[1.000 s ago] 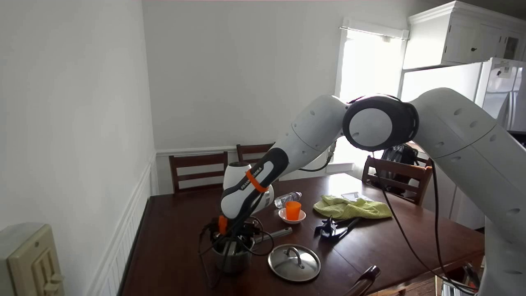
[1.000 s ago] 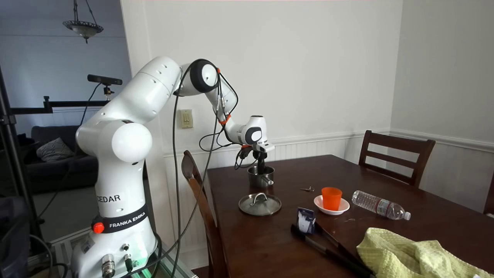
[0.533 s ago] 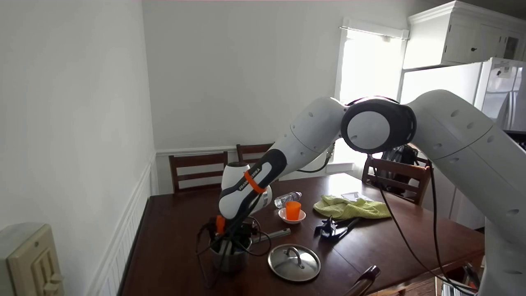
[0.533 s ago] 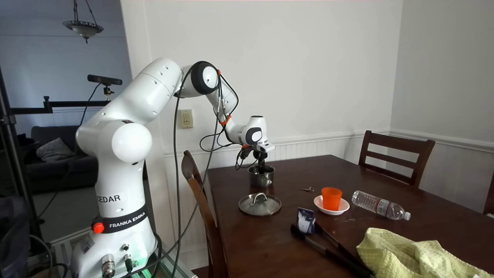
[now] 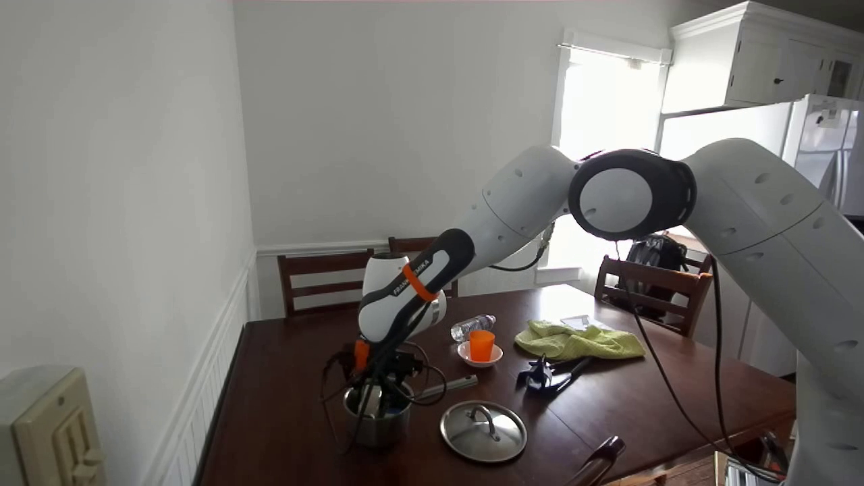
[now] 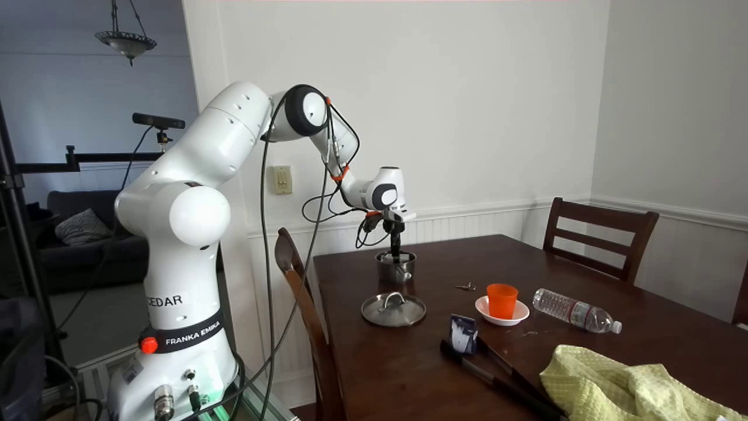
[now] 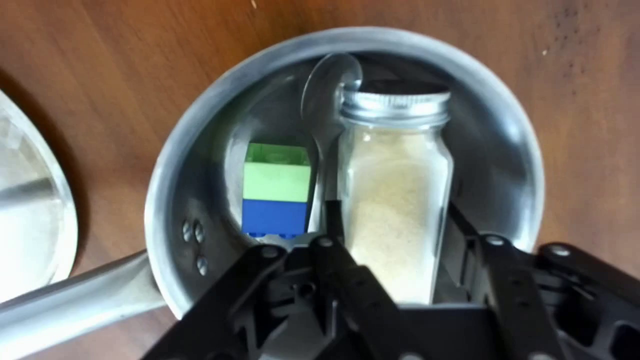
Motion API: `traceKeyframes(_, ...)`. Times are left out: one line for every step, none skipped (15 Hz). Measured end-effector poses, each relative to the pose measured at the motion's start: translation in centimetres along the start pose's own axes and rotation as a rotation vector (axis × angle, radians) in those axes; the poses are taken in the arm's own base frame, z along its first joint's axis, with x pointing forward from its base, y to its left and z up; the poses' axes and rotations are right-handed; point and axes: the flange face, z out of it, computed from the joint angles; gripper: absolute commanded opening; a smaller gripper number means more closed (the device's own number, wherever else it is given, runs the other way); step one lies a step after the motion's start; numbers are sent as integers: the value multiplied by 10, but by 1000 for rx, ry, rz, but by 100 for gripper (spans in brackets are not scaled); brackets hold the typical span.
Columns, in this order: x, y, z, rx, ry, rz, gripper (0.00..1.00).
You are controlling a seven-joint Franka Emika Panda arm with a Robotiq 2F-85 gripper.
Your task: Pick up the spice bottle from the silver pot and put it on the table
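Observation:
The spice bottle (image 7: 397,165) is clear glass with a metal-rimmed lid and pale powder inside. In the wrist view it lies lengthwise between the fingers of my gripper (image 7: 393,212), one finger close against each side. The gripper appears shut on it. The silver pot (image 7: 534,170) is below and around the bottle, its handle toward the lower left. The pot also shows in both exterior views (image 5: 381,430) (image 6: 388,272), with my gripper's fingers (image 6: 395,248) reaching into its mouth. The pot stands on the dark table (image 6: 397,374). The bottle's lower end is hidden by the gripper.
Inside the pot are a green-and-blue toy block (image 7: 276,192) and a metal spoon (image 7: 325,100). A steel lid (image 6: 394,310) lies beside the pot. An orange cup (image 6: 502,300) on a white dish, a plastic bottle (image 6: 575,311), keys, black tongs and a yellow-green cloth (image 6: 631,386) are farther off.
The arm dipped slightly, then rose over the last half second. My gripper is now a little higher in the pot. The pot and the other objects stand nearly where they were.

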Motion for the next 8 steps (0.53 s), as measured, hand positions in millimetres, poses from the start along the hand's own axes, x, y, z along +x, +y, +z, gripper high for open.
traceKeyframes(0,0,-9,-5,-5,0,23)
traceKeyframes(0,0,-17,-9,-8,1,23)
traceKeyframes(1,0,-26,-11,-9,3,23)
traceKeyframes(2,1,-34,-7,-6,6,23)
traceKeyframes(4,2,-43,-1,0,13,23)
traceKeyframes(7,5,-52,3,7,30,23)
traceKeyframes(14,10,-61,9,23,62,23)
traceKeyframes(22,17,-69,15,43,108,23)
